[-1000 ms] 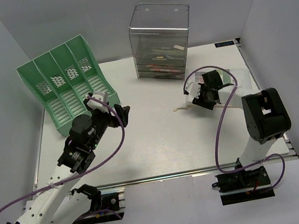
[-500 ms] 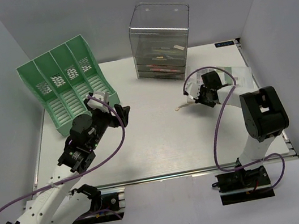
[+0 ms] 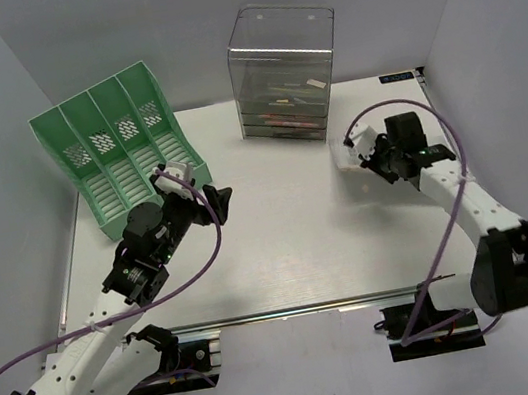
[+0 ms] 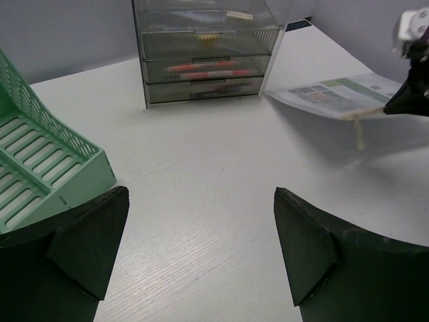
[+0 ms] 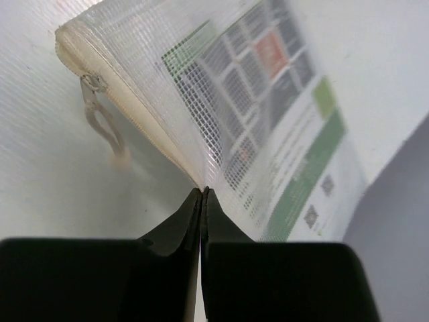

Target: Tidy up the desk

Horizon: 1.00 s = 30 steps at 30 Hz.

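R gripper nips pouch edge, L idle over desk.
Near: L gripper [image 4: 201, 194] is spread wide w/ nothing in it. Farther out, R gripper [image 5: 201, 191] is clamped tight on just the rim of the mesh zip pouch [image 5: 268, 100]. Thin bite and a sagging pouch, so it may slip out in transit. The desk [image 3: 282, 245] lies under both tools, R toward its far right.

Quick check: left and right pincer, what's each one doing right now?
Left pincer: open, holding nothing.
Right pincer: closed on the edge of the mesh zip pouch.
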Motion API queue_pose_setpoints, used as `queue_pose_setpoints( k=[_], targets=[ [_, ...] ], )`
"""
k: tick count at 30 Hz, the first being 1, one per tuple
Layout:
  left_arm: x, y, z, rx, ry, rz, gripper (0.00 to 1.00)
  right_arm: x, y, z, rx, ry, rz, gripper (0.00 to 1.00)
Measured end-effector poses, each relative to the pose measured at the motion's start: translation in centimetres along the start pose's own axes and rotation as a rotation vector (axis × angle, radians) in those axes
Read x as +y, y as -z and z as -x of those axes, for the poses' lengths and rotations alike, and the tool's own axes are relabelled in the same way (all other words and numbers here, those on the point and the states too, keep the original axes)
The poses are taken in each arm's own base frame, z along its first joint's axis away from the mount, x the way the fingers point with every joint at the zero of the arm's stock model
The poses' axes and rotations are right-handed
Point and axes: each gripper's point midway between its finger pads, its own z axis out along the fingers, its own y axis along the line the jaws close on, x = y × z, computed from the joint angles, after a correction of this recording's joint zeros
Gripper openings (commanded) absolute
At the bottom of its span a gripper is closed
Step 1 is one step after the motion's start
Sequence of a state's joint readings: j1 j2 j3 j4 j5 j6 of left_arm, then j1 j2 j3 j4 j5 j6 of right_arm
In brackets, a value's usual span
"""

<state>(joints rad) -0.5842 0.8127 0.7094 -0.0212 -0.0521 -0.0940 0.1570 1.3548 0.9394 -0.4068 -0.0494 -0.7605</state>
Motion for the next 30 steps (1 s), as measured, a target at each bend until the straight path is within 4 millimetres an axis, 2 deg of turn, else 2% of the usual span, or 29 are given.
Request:
queue_pose_setpoints(
  k=[5, 9, 15, 20, 24, 30],
  targets=[
    [-0.6, 0.0, -0.2, -0.011, 0.002, -0.035, 0.98, -1.4, 5.1, 2.4, -0.097, -0.027, -0.068, 0.00],
    [-1.7, 0.0, -0.5, -0.024, 0.012, -0.101, 0.98, -2.0, 8.3, 3.7, -0.147, -0.046, -0.096, 0.00],
    [-4.3, -0.4, -1.4, -0.014, 0.039, -0.243, 0.98, -2.3, 12.2, 5.6, -0.218, -0.050, -0.108, 0.00],
    [-6.4, -0.7, -2.8, 0.001, 0.066, -0.370, 0.98, -2.2, 14.5, 7.2, -0.265, -0.056, -0.087, 0.00],
    [-7.9, -1.0, -4.7, 0.011, 0.110, -0.459, 0.98, -2.0, 16.3, 8.8, -0.318, -0.069, -0.055, 0.00],
    [-9.0, -0.9, -9.0, 0.017, 0.191, -0.537, 0.96, -1.7, 19.2, 12.1, -0.429, -0.100, 0.008, 0.00]
  ],
)
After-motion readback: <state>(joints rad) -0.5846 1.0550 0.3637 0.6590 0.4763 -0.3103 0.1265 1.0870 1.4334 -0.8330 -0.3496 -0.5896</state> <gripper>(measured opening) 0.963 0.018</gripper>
